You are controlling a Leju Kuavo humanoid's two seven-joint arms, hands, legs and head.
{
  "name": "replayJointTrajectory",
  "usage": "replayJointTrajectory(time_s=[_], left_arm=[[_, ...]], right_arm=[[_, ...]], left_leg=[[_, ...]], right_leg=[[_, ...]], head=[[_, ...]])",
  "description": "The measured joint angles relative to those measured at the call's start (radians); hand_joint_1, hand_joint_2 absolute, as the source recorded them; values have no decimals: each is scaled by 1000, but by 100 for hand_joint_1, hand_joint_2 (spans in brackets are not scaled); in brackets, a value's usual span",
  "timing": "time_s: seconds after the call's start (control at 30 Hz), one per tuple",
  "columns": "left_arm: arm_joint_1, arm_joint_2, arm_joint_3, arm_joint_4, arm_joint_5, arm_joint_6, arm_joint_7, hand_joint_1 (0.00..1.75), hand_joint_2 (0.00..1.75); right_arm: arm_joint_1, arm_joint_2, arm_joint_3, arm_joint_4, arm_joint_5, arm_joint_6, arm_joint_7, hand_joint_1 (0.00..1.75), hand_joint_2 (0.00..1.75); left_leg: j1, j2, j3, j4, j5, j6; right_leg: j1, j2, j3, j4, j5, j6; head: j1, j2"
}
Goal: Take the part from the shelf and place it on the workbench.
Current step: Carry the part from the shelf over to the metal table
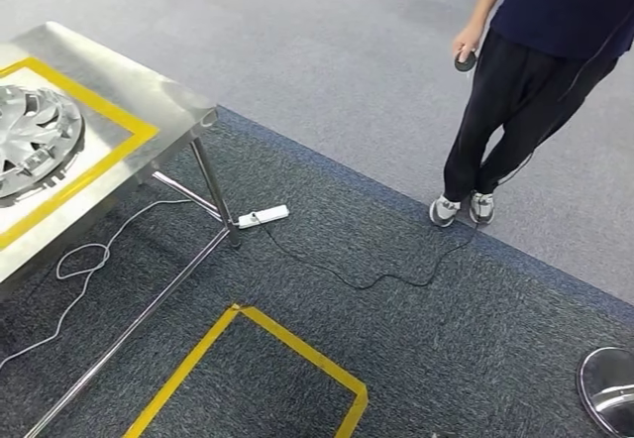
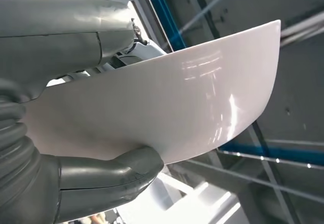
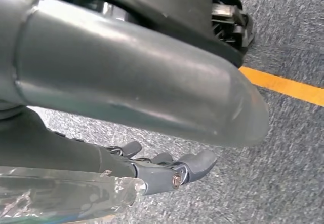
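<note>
In the left wrist view my left hand (image 2: 49, 183) holds a glossy white curved part (image 2: 183, 97). The thick grey thumb (image 2: 114, 176) presses one face of it and the fingers (image 2: 57, 36) lie along the other. The steel workbench (image 1: 160, 101) stands at the left of the head view, with a yellow tape frame (image 1: 112, 111) marked on its top. A silver wheel cover (image 1: 34, 141) lies inside that frame. My right hand (image 3: 133, 97) hangs over the grey carpet, its fingers (image 3: 191, 165) stretched out apart from the thumb and holding nothing.
A person (image 1: 523, 81) in dark clothes stands at the right, holding a small black object. A white power strip (image 1: 264, 216) and black cable (image 1: 373, 281) lie on the carpet by the bench leg. A yellow tape square (image 1: 299, 354) marks the floor ahead. A round metal base (image 1: 609, 388) sits at bottom right.
</note>
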Motion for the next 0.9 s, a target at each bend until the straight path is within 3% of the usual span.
replayJointTrajectory(time_s=[0.07, 0.13, 0.2, 0.23, 0.27, 0.3, 0.37, 0.43, 0.5, 0.53, 0.57, 0.63, 0.7, 0.73, 0.77, 0.8, 0.83, 0.9], left_arm=[[-11, 2, -1, 3, 5, 0, 0, 175, 175], [-16, 1, -1, 6, 19, 0, 0, 175, 175], [-9, 1, -1, 8, 37, 0, 0, 175, 175], [-1, 1, -1, 9, 44, -1, 0, 175, 175], [8, 1, -1, 9, 52, -4, 0, 175, 175], [17, 0, -1, 9, 56, -8, 0, 175, 175], [34, -1, -1, 10, 59, -18, 0, 175, 175], [45, -3, -3, 12, 54, -24, 0, 175, 175], [54, -4, -11, 14, 52, -21, 0, 175, 175], [58, -4, -17, 15, 52, -16, 0, 175, 175], [58, -4, -24, 16, 51, -12, 0, 175, 175], [54, -3, -38, 17, 50, -6, 0, 175, 175], [53, -3, -49, 19, 51, -6, 0, 175, 175], [54, -3, -52, 20, 52, -5, 0, 175, 175], [56, -3, -54, 21, 55, -5, 0, 175, 175], [58, -2, -55, 22, 57, -5, 0, 175, 175], [61, -2, -55, 23, 60, -5, 0, 175, 175], [63, 1, -57, 26, 59, -5, 0, 175, 175]], right_arm=[[-4, -1, 0, 0, -2, 0, -5, 0, 0], [-4, -2, -1, 0, -2, -2, -9, 0, 0], [2, -3, -2, 0, 1, -5, -11, 0, 0], [6, -5, -2, 0, 3, -7, -10, 0, 0], [9, -6, -2, 0, 6, -9, -10, 0, 0], [11, -8, -2, 0, 11, -11, -10, 0, 0], [14, -12, -2, 0, 25, -15, -10, 0, 0], [17, -16, -2, 0, 37, -20, -8, 0, 0], [20, -21, -1, 0, 43, -25, 1, 0, 0], [20, -24, -1, 0, 45, -28, 6, 0, 0], [20, -28, -1, -1, 47, -31, 10, 0, 0], [23, -35, -1, -2, 49, -35, 15, 0, 0], [28, -43, -1, -2, 49, -37, 19, 0, 0], [30, -46, -1, -3, 49, -38, 19, 0, 0], [31, -48, -1, -3, 48, -39, 20, 0, 0], [31, -50, -1, -3, 47, -39, 20, 0, 0], [30, -51, -1, -3, 47, -40, 21, 0, 0], [29, -50, -1, -3, 45, -39, 28, 0, 0]], left_leg=[[6, -21, -1, -2, 5, 11], [9, -40, -3, -3, 9, 18], [8, -64, -7, -2, 11, 21], [8, -78, -8, -2, 11, 22], [8, -93, -8, -2, 12, 21], [9, -108, -7, -1, 13, 19], [11, -134, -10, 1, 15, 12], [12, -159, -19, 2, 20, 0], [17, -182, -28, 0, 28, -14], [17, -172, -33, 4, 25, -19], [15, -147, -44, 23, 11, -24], [12, -80, -90, 124, -50, -30], [12, -55, -147, 252, -109, -35], [13, -53, -158, 283, -114, -36], [13, -51, -149, 274, -100, -36], [13, -44, -121, 228, -72, -36], [11, -25, -80, 159, -40, -33], [4, 21, -14, 38, -5, -26]], right_leg=[[-4, 48, -10, 32, -23, 14], [-7, 109, -58, 137, -79, 24], [-8, 121, -118, 255, -124, 26], [-8, 122, -130, 275, -121, 26], [-9, 124, -124, 256, -100, 24], [-10, 133, -99, 199, -63, 23], [-19, 187, -38, 66, -9, 20], [-23, 223, -8, 7, 0, 15], [-20, 202, -5, 5, 3, 2], [-20, 189, -5, 3, 7, -5], [-20, 174, -5, -1, 10, -12], [-19, 143, -6, -5, 13, -22], [-16, 110, -8, -5, 13, -26], [-15, 94, -9, -5, 12, -27], [-15, 78, -9, -5, 12, -26], [-15, 64, -7, -5, 11, -25], [-14, 51, -5, -4, 10, -23], [-8, 29, -4, -1, 4, -14]], head=[[2, 0], [5, 0], [5, 0], [5, 0], [5, 0], [5, 0], [5, 0], [4, 0], [4, 0], [3, 0], [0, 0], [-6, 0], [-8, 0], [-8, 0], [-8, 0], [-8, 0], [-8, 0], [-9, 0]])
